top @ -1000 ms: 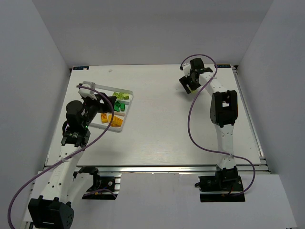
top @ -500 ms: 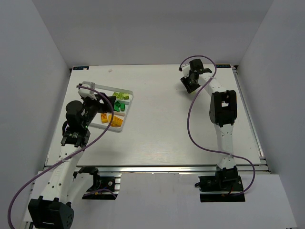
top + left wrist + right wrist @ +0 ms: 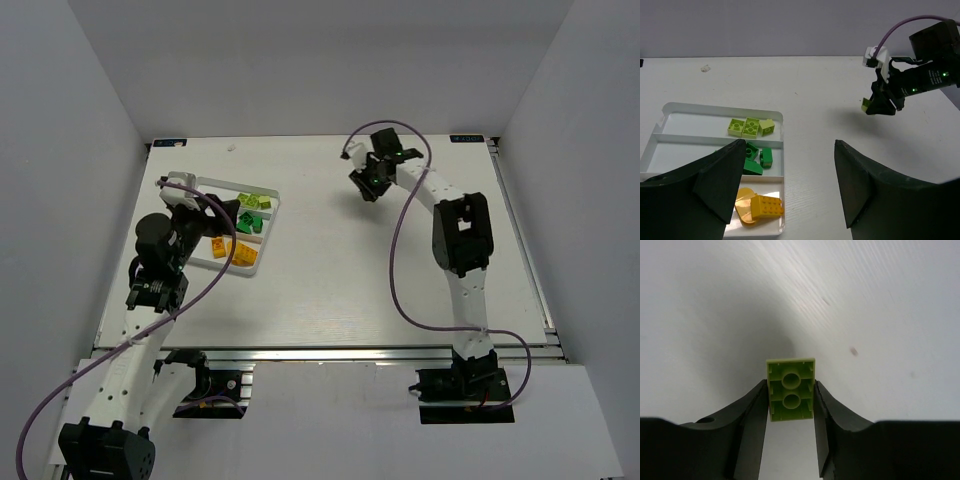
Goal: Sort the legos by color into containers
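Note:
My right gripper (image 3: 790, 400) is shut on a pale lime green lego (image 3: 791, 388), its hollow underside toward the camera, held above the table. It shows at the far middle in the top view (image 3: 367, 185) and in the left wrist view (image 3: 883, 102), where the lego (image 3: 865, 104) peeks out. The white divided tray (image 3: 670, 107) lies at the left. It holds lime bricks (image 3: 751, 126), dark green bricks (image 3: 757, 159) and orange-yellow bricks (image 3: 760, 207), each colour in its own compartment. My left gripper (image 3: 787, 187) is open and empty, raised high by the tray.
Grey walls close in the table (image 3: 330, 280) on three sides. A purple cable (image 3: 400, 260) loops beside the right arm. A small speck (image 3: 705, 68) lies near the far edge.
My right gripper has moved left, toward the tray, carrying the lime lego. My left arm has barely moved.

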Available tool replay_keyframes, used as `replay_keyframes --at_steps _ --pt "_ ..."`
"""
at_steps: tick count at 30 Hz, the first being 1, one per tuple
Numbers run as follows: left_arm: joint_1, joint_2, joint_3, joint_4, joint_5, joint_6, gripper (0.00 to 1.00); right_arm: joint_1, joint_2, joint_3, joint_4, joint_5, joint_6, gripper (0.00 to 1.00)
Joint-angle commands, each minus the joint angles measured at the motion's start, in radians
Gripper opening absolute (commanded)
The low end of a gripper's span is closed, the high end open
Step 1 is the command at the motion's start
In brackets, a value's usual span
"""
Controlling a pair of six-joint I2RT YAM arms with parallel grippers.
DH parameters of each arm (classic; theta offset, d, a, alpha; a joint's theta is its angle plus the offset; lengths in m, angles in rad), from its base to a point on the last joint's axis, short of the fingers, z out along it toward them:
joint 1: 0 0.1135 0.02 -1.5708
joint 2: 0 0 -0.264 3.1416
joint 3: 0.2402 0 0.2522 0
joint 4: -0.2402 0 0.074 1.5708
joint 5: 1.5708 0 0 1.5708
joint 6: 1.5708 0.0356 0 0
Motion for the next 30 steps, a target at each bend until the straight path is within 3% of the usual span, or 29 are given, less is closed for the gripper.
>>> replay_keyframes --at_steps 1,7,14,20,26,30 --pt "0.013 -0.045 0.009 0.000 -0.057 0.012 0.81 0.162 -0.113 0.055 0.038 -0.128 -0.076 0.00" --pt "0.013 -0.069 -0.002 0.000 -0.123 0.019 0.81 0.305 -0.001 0.287 0.082 -0.156 -0.095 0.00" --pt "0.013 -0.077 0.001 -0.033 -0.163 0.029 0.81 0.403 0.074 0.275 0.441 -0.170 0.072 0.00" --pt "0.013 -0.092 -0.002 -0.027 -0.158 0.030 0.81 0.446 0.204 0.341 0.685 -0.126 0.183 0.06" --pt "0.013 -0.088 -0.001 -0.023 -0.131 0.021 0.81 0.463 0.292 0.399 0.760 -0.112 0.223 0.12" --pt "0.013 -0.091 -0.001 -0.020 -0.114 0.013 0.81 0.469 0.326 0.402 0.774 -0.106 0.229 0.23"
